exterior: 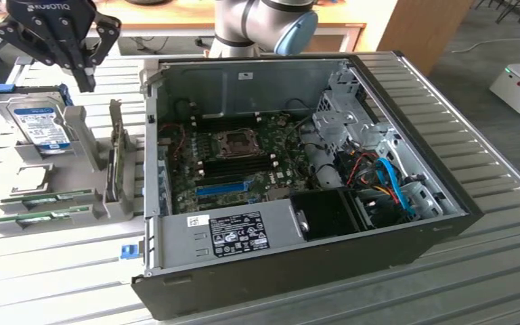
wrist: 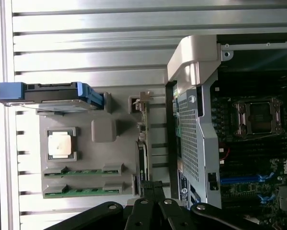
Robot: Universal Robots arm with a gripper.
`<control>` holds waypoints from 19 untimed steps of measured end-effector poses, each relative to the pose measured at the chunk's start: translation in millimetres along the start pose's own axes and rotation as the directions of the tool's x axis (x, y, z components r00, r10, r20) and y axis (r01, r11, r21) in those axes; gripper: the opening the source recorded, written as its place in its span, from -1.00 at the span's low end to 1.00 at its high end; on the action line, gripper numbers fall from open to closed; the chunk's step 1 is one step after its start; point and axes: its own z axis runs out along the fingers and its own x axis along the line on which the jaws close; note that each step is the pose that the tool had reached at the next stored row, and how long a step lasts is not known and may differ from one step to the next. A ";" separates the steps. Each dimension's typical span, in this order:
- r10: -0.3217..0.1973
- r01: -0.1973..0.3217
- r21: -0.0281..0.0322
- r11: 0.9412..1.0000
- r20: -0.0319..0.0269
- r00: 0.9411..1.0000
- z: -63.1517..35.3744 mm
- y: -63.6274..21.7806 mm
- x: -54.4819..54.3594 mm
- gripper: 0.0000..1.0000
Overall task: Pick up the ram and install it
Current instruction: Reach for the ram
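Note:
Two green ram sticks lie flat in slots of a grey holder, left of the open computer case in the exterior view. The wrist view looks down on the same sticks. My gripper hangs high over the holder's far end, near the hard drive, shut with nothing between its fingers. Its black fingertips meet at the edge of the wrist view. The motherboard lies bare inside the case.
A silver hard drive with a blue label stands upright in the holder, and a tall card stands on edge beside the case wall. A processor chip rests in the holder. Cables and a drive cage fill the case's right side.

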 end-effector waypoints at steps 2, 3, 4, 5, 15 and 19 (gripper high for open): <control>0.000 0.000 0.000 1.000 0.000 1.000 -0.1 -0.2 2.8 -0.79; 0.000 0.000 0.000 1.000 0.000 1.000 -0.1 -0.3 4.3 -0.79; 0.000 0.000 0.000 1.000 0.000 1.000 -0.2 -0.4 5.7 -0.79; 0.000 0.000 0.000 1.000 0.000 1.000 -0.2 -0.5 7.2 -0.79; 0.000 0.000 0.000 1.000 0.000 1.000 -0.7 -1.9 25.2 -0.79; 0.000 0.000 0.000 1.000 0.000 1.000 -0.9 -2.4 32.0 -0.79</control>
